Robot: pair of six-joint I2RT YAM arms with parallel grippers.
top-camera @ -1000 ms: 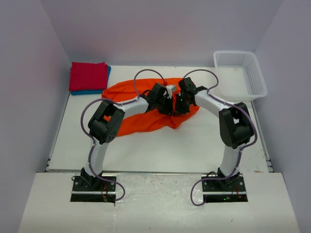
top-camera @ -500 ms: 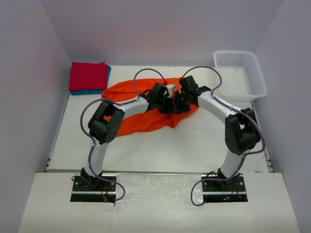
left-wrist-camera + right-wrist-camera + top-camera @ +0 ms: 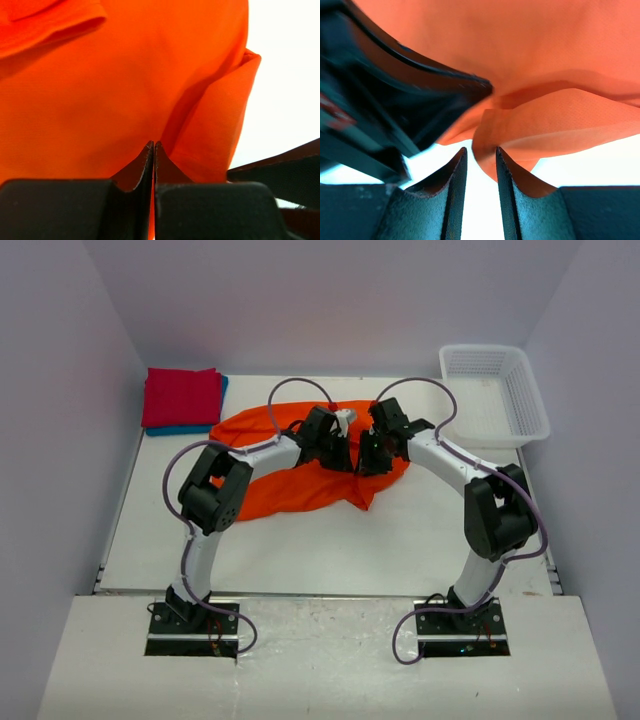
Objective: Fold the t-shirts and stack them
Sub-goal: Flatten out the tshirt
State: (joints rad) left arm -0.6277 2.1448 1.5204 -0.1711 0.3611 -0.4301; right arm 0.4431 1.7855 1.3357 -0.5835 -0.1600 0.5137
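Since a second ago the right tool (image 3: 479,152) has let go. Its jaws now stand parted, with a loose fold of the orange t-shirt (image 3: 290,490) just past the tips and not clamped between them. The left tool (image 3: 152,147) is clenched on nothing, its tips just over the same cloth. That shirt lies crumpled in the middle of the surface (image 3: 400,540), under both tools. The red t-shirt (image 3: 182,397) sits folded on the blue t-shirt (image 3: 185,429) at the far left corner.
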